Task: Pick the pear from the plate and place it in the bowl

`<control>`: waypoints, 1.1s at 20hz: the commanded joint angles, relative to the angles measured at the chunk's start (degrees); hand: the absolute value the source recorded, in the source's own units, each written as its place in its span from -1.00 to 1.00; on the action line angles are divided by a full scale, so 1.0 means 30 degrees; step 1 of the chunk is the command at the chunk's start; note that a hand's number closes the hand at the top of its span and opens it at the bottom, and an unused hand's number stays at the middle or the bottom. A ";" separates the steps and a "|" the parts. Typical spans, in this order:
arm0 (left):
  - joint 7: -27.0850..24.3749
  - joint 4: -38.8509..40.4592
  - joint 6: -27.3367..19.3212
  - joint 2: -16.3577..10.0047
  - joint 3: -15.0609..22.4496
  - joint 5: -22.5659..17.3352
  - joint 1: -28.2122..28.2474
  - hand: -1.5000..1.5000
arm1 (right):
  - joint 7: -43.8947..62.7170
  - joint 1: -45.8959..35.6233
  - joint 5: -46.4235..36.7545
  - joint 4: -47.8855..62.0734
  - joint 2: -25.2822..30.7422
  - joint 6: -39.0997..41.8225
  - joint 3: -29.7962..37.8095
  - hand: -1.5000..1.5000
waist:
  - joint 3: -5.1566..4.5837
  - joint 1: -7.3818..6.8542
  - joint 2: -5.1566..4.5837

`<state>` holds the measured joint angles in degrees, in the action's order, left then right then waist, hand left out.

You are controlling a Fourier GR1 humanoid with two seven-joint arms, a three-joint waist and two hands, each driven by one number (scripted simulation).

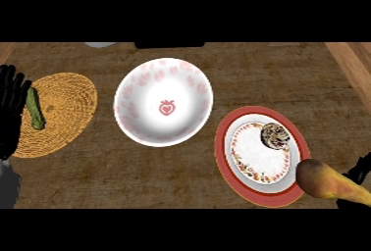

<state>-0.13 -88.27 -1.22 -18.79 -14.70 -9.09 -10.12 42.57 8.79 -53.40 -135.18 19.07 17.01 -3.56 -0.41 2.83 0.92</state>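
Fingers of the black right hand [360,169] are clasping the yellow-brown pear [325,182], needing level travel to the pink-patterned white bowl [164,73]

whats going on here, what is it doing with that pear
The robot's right hand is curled round the pear, at the lower right rim of the red-edged plate. The pear is not yet in the white bowl, which sits up and to the left of the plate. The left hand rests open at the view's left edge, beside a woven mat with a green vegetable on it.
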 commanded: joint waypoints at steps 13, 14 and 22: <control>0.0275 0.0509 -0.0081 0.0470 0.0756 0.0373 -0.1098 0.00 | 1.1128 -1.4904 -0.0135 0.2232 -0.6275 0.4070 -0.5231 1.00 | 0.0065 -0.1178 -0.0230; 0.0245 0.1001 -0.0525 0.0759 0.1316 0.0958 -0.2146 0.00 | 1.1183 -1.5829 0.0105 0.3640 -0.6291 0.3480 -0.5261 1.00 | 0.0038 -0.1153 -0.0280; -0.0012 0.0341 0.0110 0.0370 0.0841 0.0478 -0.1382 0.00 | 1.1846 -1.9098 0.2154 1.0265 -0.6339 0.0197 -0.5372 1.00 | 0.0097 -0.1571 -0.0293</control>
<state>-0.04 -86.01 -0.73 -17.64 -12.25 -8.00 -14.78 65.86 -42.49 -49.96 -112.13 0.90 20.16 -18.55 -0.19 -1.42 0.04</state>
